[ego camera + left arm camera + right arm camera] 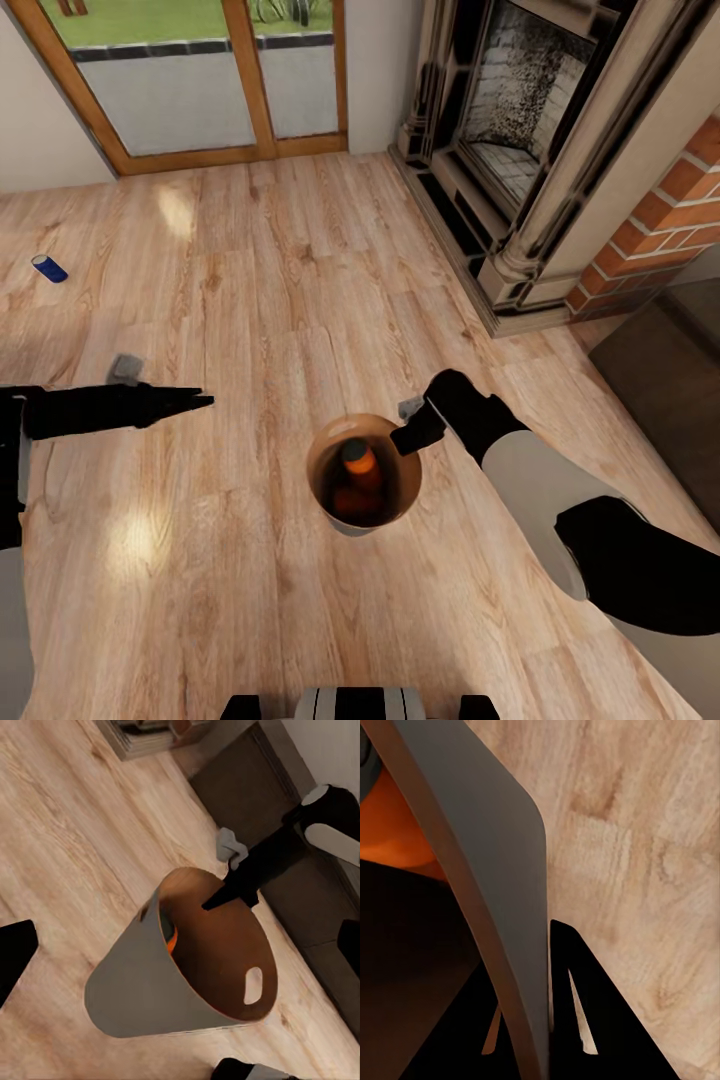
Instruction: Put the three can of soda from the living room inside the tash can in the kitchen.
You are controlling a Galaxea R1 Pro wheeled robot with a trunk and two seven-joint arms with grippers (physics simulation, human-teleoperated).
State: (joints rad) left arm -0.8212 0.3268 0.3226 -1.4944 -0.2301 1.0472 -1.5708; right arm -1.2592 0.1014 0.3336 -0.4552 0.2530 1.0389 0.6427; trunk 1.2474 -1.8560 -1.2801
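The tash can (312, 480) is a pale grey tapered bin, brown inside, in the middle of the wooden floor. My right gripper (408, 437) is shut on its rim, one finger inside and one outside. The left wrist view shows that gripper (214, 900) on the bin (135, 982), which has an oval handle slot. In the right wrist view the bin wall (487, 870) runs between my fingers (577, 990). An orange can of soda (358, 462) stands inside the bin. A blue can of soda (48, 268) lies on the floor far left. My left gripper (205, 401) hovers left of the bin, open and empty.
A stone fireplace (520, 150) with a brick wall fills the back right. Glass doors in a wooden frame (200, 90) are at the back. A dark rug or furniture edge (660, 370) lies at the right. Two small grey pieces are parts of my grippers.
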